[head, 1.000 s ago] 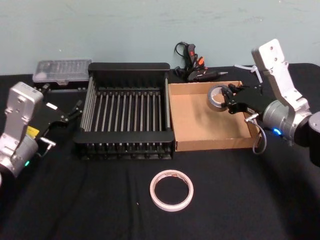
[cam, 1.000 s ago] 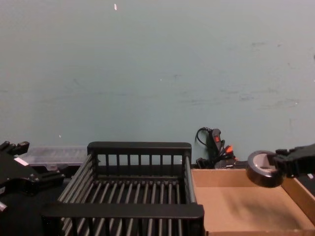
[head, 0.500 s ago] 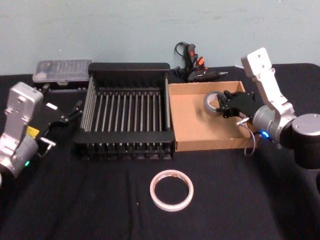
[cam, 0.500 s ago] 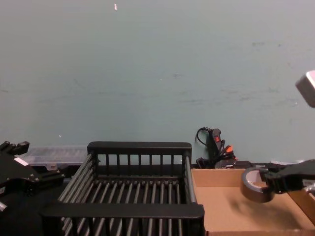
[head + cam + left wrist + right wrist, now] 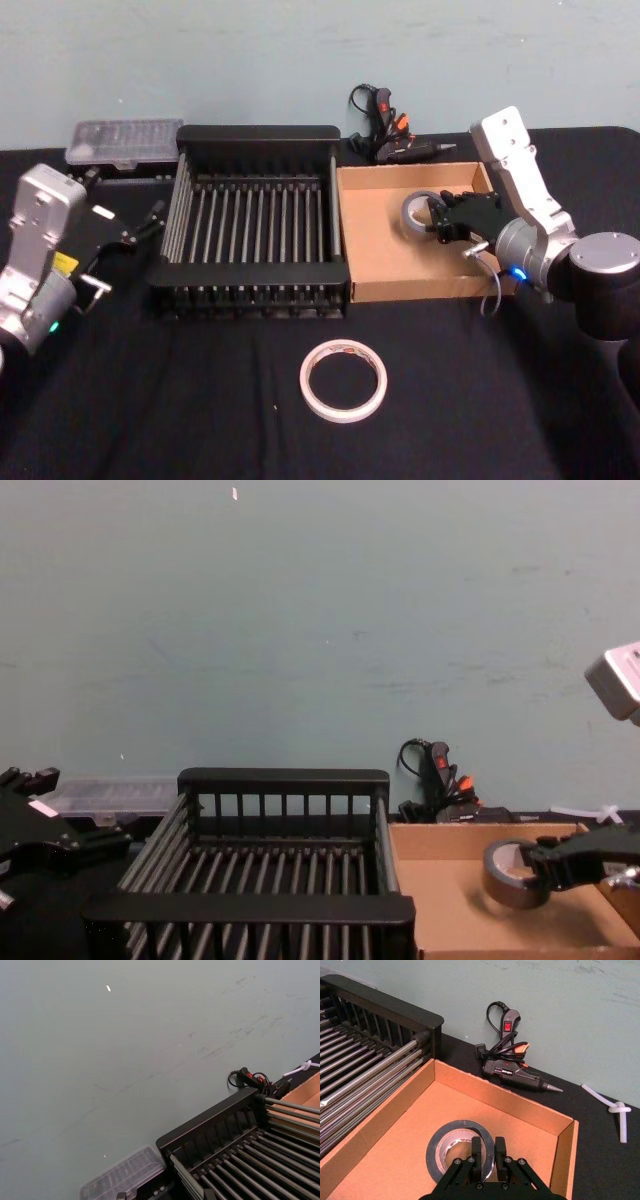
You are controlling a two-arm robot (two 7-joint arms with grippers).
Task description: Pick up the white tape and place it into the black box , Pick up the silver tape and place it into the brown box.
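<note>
The silver tape [image 5: 416, 212] hangs low inside the brown box [image 5: 390, 265], pinched at its rim by my right gripper [image 5: 438, 218]. From the right wrist, the silver tape [image 5: 454, 1149] sits just over the cardboard floor with the right gripper [image 5: 488, 1156] shut on its near wall. From the chest, the silver tape [image 5: 506, 875] is tilted below the box's back wall. The white tape [image 5: 343, 381] lies flat on the black cloth in front of the black box [image 5: 255, 285]. My left gripper [image 5: 148, 222] is parked open to the left of the black box.
A clear plastic case [image 5: 125, 143] sits behind the black box's left corner. A glue gun with a coiled cord [image 5: 385, 130] lies behind the brown box, and a white glue stick [image 5: 615, 1110] lies to its right. Open cloth surrounds the white tape.
My right gripper has carried the silver tape down and leftward, from higher over the brown box's floor to low inside it. The left arm and white tape have not moved.
</note>
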